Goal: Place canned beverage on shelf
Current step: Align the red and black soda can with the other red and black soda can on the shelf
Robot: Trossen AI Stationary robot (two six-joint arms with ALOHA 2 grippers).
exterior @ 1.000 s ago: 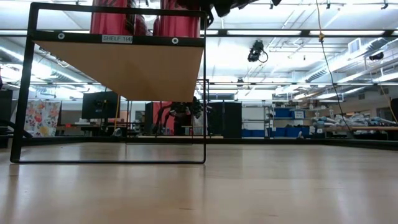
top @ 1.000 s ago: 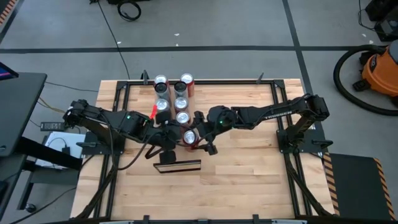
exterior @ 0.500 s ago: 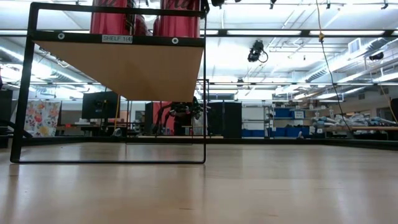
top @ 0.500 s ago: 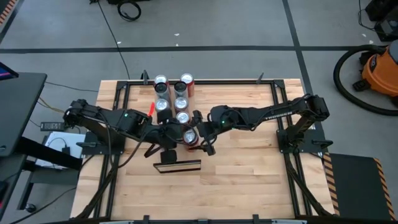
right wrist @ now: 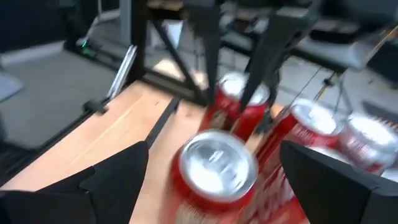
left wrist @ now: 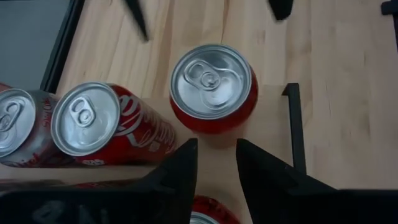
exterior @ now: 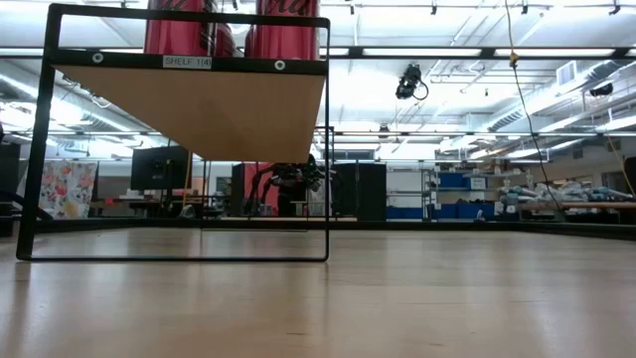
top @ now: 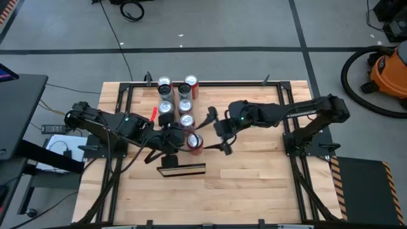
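Observation:
A red beverage can (top: 194, 141) stands upright on its base at the near end of the pale wood shelf (exterior: 199, 109), which sits in a black frame. It also shows in the left wrist view (left wrist: 211, 87), the right wrist view (right wrist: 217, 168) and the low view (exterior: 286, 25). My right gripper (top: 217, 133) is wide open just right of this can, its fingers apart from it. My left gripper (top: 168, 137) hovers over the shelf left of the can, its fingers (left wrist: 186, 168) a narrow gap apart and holding nothing.
Several more red cans (top: 185, 106) stand in two rows on the shelf toward the table's far edge; two lie close beside my left gripper (left wrist: 87, 121). The shelf's open black end frame stands on the table. There is open tabletop (top: 254, 184) at the near right.
My right gripper has drawn back from the can toward the table's right edge, with its fingers open. In the low view it has left the top of the picture. The can stays upright on the shelf.

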